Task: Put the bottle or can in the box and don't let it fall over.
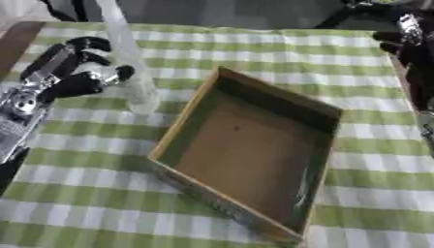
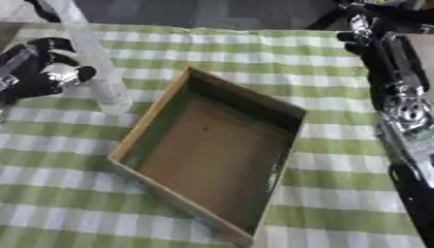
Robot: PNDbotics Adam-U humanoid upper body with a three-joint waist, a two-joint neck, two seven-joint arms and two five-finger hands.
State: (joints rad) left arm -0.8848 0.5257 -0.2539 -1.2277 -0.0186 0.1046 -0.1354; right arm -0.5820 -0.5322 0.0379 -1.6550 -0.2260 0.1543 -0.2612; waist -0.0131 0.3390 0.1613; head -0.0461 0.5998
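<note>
Fingers (image 1: 95,62) of the left hand (image 1: 64,77) curled beside a clear plastic bottle (image 1: 135,72), the thumb tip at its side; whether they actually gripped it could not be told. The bottle stood upright on the green-checked table (image 1: 85,184), just left of the open cardboard box (image 1: 246,155). The right hand (image 2: 373,41) hung at the far right edge, its grip unreadable.

bottle (image 1: 135,72) left of box (image 1: 254,145) | left hand (image 1: 72,72) beside bottle
</note>
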